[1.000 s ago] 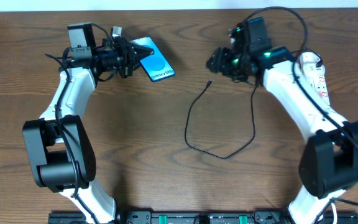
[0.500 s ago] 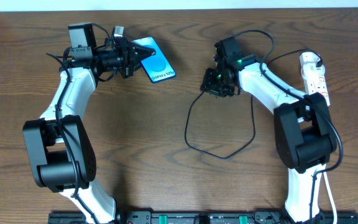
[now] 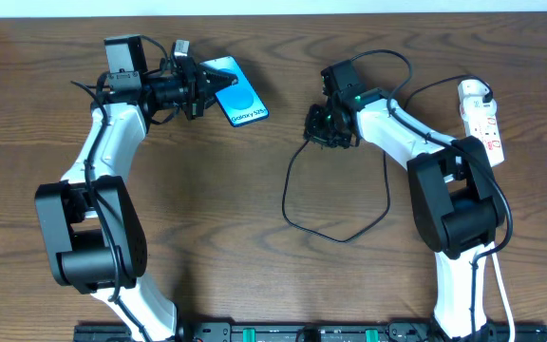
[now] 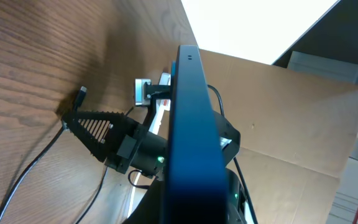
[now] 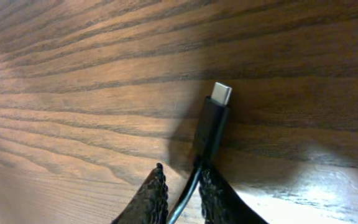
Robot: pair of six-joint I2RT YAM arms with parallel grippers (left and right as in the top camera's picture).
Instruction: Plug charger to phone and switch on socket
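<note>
One wood-grain table [image 3: 216, 285], charger [image 3: 285, 199] on it, cardboard [image 4: 291, 124] beyond

Brown, streaky-grained table [image 3: 254, 285].
Phone [image 3: 238, 98] bright blue with paler circles; cable [image 3: 286, 195] black, plug tip [image 5: 222, 93] silver; power strip [image 3: 482, 119] white with red marks.

From my station I count one phone [image 3: 236, 96], one charger [image 3: 285, 199] to its right, one socket [image 3: 483, 120] farther right of the phone, and two arms, the left arm [image 3: 103, 152] and the right arm [image 3: 402, 141], on one surface [image 3: 207, 247].
</note>
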